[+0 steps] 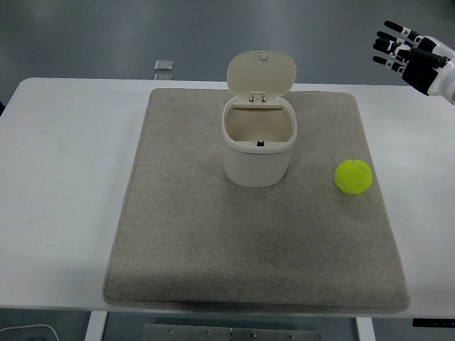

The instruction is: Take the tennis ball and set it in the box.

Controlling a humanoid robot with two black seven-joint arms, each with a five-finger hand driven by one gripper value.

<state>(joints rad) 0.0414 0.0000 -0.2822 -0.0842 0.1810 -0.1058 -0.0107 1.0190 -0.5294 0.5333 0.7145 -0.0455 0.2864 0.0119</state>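
A yellow-green tennis ball (354, 177) lies on the grey mat (192, 234), right of centre. A cream box (259, 145) with its hinged lid standing open sits at the mat's middle back; its inside looks empty. My right hand (409, 55) is at the upper right corner, raised above the table's far right edge, fingers spread and holding nothing. It is well behind and to the right of the ball. My left arm is out of sight.
The white table (64, 185) extends around the mat on both sides. A small grey square object (164, 66) lies at the table's back edge, left of the box.
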